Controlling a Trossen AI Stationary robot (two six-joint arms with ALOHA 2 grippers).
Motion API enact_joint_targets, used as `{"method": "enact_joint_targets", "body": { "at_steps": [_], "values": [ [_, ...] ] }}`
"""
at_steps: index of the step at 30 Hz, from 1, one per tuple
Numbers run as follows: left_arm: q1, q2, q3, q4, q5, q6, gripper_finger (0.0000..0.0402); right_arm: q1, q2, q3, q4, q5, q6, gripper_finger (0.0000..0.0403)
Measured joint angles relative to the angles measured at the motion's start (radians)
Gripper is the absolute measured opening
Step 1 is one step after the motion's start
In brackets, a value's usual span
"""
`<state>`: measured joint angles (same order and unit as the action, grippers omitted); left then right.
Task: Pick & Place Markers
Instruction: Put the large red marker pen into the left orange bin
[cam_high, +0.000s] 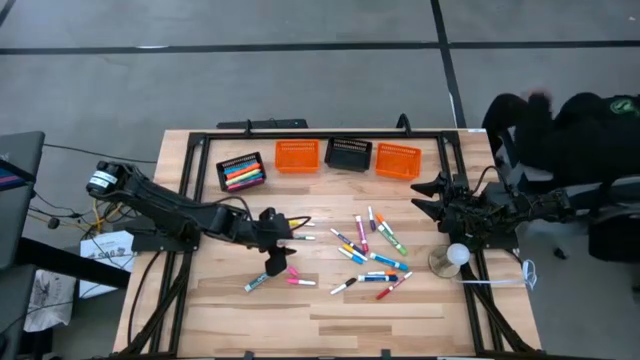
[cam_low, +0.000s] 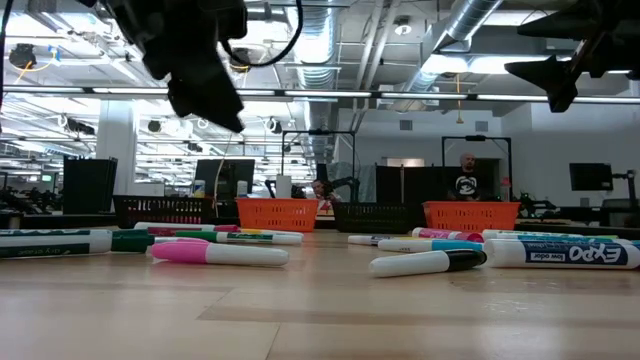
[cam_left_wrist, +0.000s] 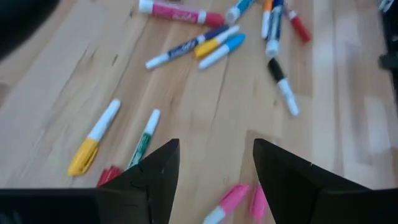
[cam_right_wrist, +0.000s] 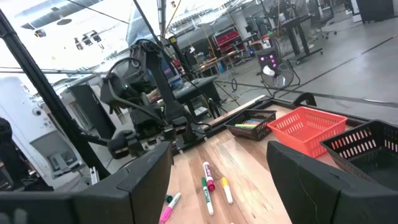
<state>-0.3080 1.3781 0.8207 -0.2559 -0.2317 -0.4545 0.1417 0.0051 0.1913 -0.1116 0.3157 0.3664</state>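
Note:
Several markers lie flat and scattered on the wooden table, right of its middle. My left gripper hangs open above the table at the left edge of that scatter, pointing slantwise down, with nothing between its fingers. Two pink markers lie just below it; a yellow marker and a green marker lie beside it. In the low view the left gripper is well clear of the tabletop. My right gripper waits open at the table's right edge.
Along the far edge stand a black basket holding markers, an orange basket, a black basket and another orange basket. A white round object stands near the right edge. A person sits beyond the table's right side.

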Motion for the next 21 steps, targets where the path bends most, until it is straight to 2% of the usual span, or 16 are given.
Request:
{"method": "enact_joint_targets", "body": {
  "at_steps": [9, 21],
  "values": [
    [0.001, -0.002, 0.000, -0.215, 0.004, -0.066, 0.0205, 0.000, 0.000, 0.000, 0.000, 0.000, 0.000, 0.0254],
    [0.001, -0.003, 0.000, -0.344, 0.040, -0.068, 0.0205, 0.000, 0.000, 0.000, -0.003, 0.000, 0.000, 0.0254]
  ]
}}
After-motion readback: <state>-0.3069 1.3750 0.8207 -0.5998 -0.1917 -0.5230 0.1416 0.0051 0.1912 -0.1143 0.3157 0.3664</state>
